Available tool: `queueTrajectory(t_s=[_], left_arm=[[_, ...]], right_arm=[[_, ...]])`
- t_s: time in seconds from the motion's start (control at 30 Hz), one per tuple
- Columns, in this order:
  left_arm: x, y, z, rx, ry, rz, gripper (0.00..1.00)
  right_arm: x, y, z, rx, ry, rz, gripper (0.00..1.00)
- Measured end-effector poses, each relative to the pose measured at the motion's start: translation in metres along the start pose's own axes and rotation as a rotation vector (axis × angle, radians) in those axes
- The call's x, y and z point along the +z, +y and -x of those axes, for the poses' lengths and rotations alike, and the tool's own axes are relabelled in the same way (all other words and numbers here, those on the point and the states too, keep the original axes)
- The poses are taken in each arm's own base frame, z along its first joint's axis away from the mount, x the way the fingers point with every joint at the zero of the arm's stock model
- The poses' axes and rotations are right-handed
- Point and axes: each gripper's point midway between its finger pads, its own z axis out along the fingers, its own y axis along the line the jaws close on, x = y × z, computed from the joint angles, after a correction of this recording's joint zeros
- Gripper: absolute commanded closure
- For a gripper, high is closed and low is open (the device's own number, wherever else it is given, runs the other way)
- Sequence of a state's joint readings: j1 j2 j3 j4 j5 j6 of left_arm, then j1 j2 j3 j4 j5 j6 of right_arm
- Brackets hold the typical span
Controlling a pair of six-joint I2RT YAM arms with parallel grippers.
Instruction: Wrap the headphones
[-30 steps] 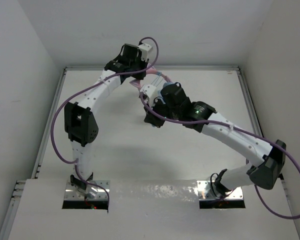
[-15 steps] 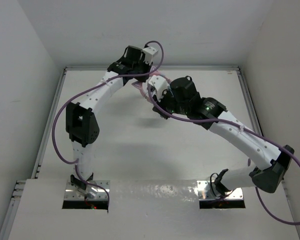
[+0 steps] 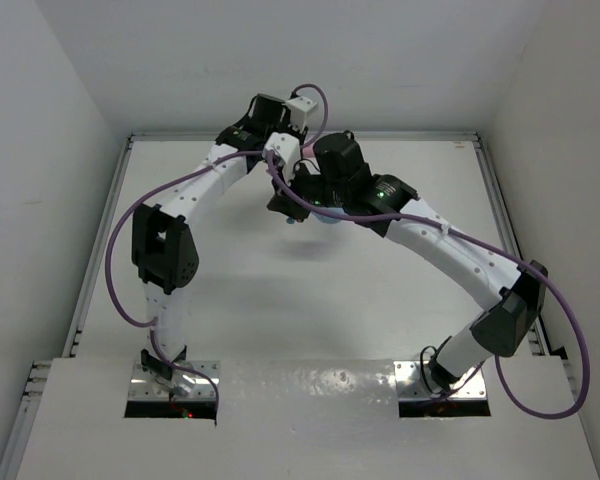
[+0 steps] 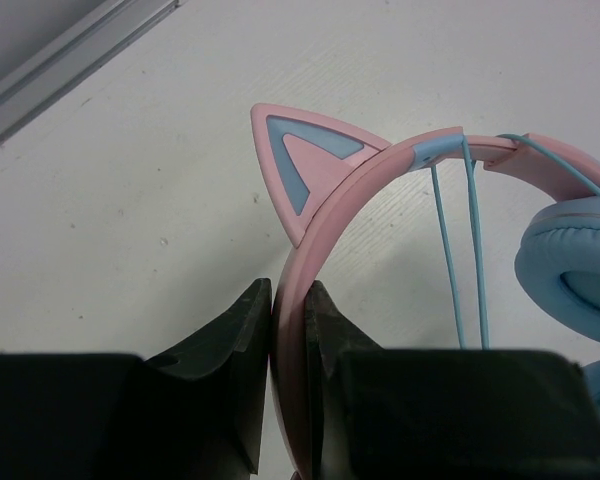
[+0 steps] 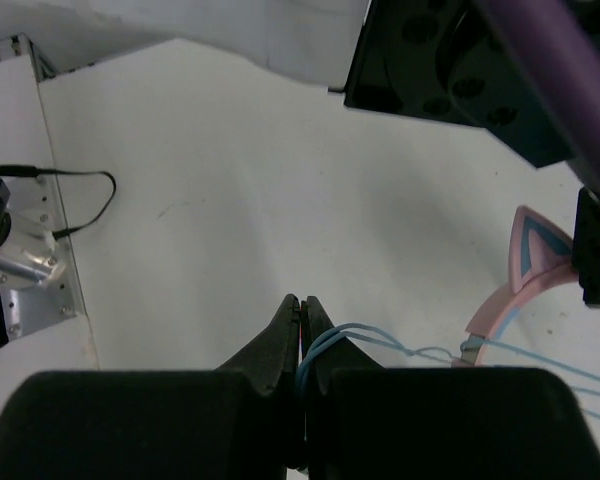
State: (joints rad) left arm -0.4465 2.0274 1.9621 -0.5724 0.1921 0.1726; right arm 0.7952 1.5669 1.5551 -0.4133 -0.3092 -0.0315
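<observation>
While the headphones (image 4: 565,265) are clamped by their pink headband (image 4: 360,175) between the jaws of the left gripper (image 4: 288,300), near the far edge of the table (image 4: 130,190), their thin blue cable (image 5: 352,327) is pinched by the closed right gripper (image 5: 300,312); two strands of it are laid across the band.

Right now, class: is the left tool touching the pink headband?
Touching. The left wrist view shows the left tool shut on the headband, squeezing it from both sides.

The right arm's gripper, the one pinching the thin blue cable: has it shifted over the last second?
Yes. In the top view the right gripper has swung left and nearer the table's far rail.
</observation>
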Motion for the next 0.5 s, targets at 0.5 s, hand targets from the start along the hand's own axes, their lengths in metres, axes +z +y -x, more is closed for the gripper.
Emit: queueTrajectory(t_s=[0.5], left_arm=[[-0.001,-0.022,0.004,-0.069,-0.015,-0.114,1.00]], right_arm=[[0.011,-0.003,0.041,0.013,-0.176,0.000,1.00]])
